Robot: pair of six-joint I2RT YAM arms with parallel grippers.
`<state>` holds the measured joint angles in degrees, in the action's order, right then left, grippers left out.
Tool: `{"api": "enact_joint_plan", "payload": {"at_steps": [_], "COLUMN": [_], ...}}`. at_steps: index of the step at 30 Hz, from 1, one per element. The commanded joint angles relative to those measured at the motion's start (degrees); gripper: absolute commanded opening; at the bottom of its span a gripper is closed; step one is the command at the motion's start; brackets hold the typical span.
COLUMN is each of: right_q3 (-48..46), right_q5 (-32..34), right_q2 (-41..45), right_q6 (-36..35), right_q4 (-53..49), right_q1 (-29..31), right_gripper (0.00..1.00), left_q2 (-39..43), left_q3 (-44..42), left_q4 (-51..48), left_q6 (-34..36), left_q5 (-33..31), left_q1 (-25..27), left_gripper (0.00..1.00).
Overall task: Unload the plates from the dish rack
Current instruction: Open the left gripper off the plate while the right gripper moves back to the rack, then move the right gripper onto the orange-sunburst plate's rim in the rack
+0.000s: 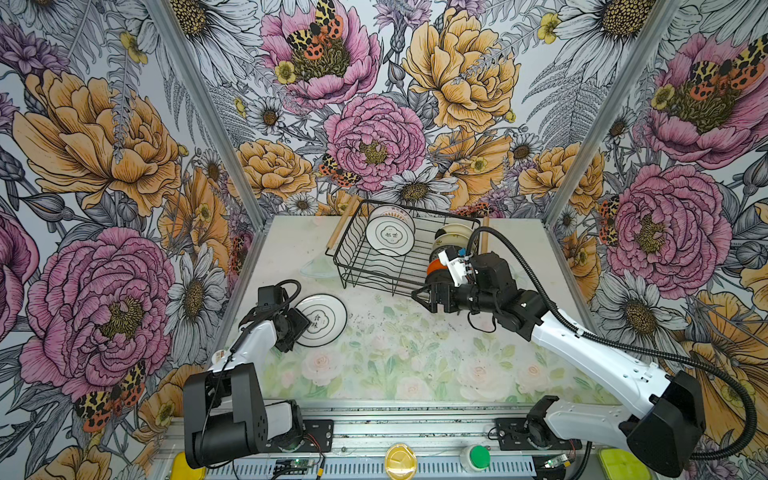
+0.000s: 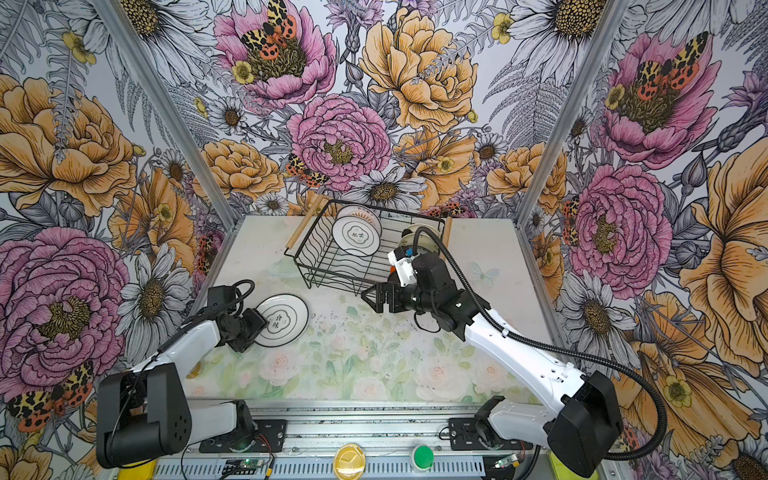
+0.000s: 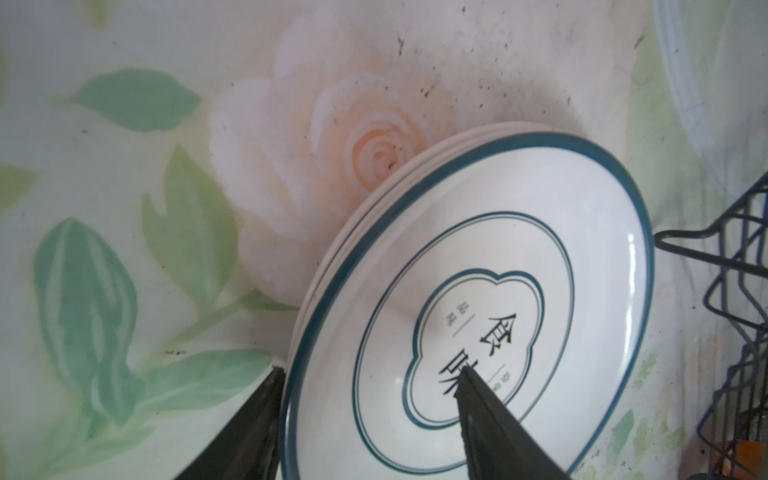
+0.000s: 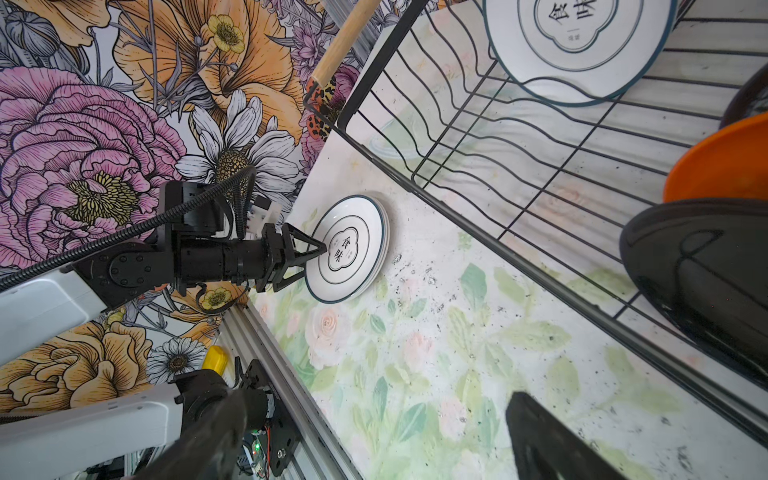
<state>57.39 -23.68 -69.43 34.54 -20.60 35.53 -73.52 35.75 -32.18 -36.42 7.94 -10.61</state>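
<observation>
left wrist view, l end effector [image 3: 370, 370] astride stacked plate [image 3: 519, 216] rim, grip unclear, r end effector [image 1: 420, 300] spread

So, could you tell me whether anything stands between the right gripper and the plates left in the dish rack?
Yes: the right gripper, open, sits outside the dish rack, whose near wire wall runs between it and the orange plate and black plate inside.
</observation>
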Motion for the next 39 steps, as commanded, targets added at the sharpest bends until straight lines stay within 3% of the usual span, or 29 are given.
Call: {"api": "enact_joint_plan", "payload": {"at_steps": [1, 9, 16, 19, 22, 30, 39], "right_q3": [-0.26, 4.91, 16.22, 22.16, 28.11, 40.35, 46.80], "right_q5": [-0.72, -1.16, 2.98, 5.17, 6.60, 6.04, 5.61], "right_q2": [0.29, -4.19, -13.46, -19.09, -25.05, -38.63, -45.97], "right_q6": [-1.40, -7.42, -24.70, -29.64, -33.01, -37.88, -40.39], "right_q4": [0.45, 0.08, 0.03, -0.07, -0.30, -0.84, -0.78], "right_q1": [-0.45, -2.16, -3.93, -5.46, -7.27, -11.24, -11.59], "right_gripper": [0.99, 0.99, 0.99, 0.99, 0.99, 0.99, 0.99], "left_q2": [0.24, 5.49, 10.74, 10.84, 11.20, 12.68, 15.53], "left_q3": [1.17, 0.21, 0.20, 0.79, 1.34, 2.86, 0.93], "left_q4": [0.46, -1.51, -2.48, -2.43, -2.36, -2.36, -2.37], "left_q6": [1.00, 1.01, 0.65, 0.90, 1.07, 1.15, -0.05], "left_q5": [-0.69, -0.23, 0.91, 2.51, 3.34, 6.73, 6.78], "left_q1": [0.38, -0.96, -2.52, -3.45, -4.27, -5.99, -4.73], "left_gripper": [0.72, 0.79, 0.89, 0.97, 0.99, 0.99, 0.99]}}
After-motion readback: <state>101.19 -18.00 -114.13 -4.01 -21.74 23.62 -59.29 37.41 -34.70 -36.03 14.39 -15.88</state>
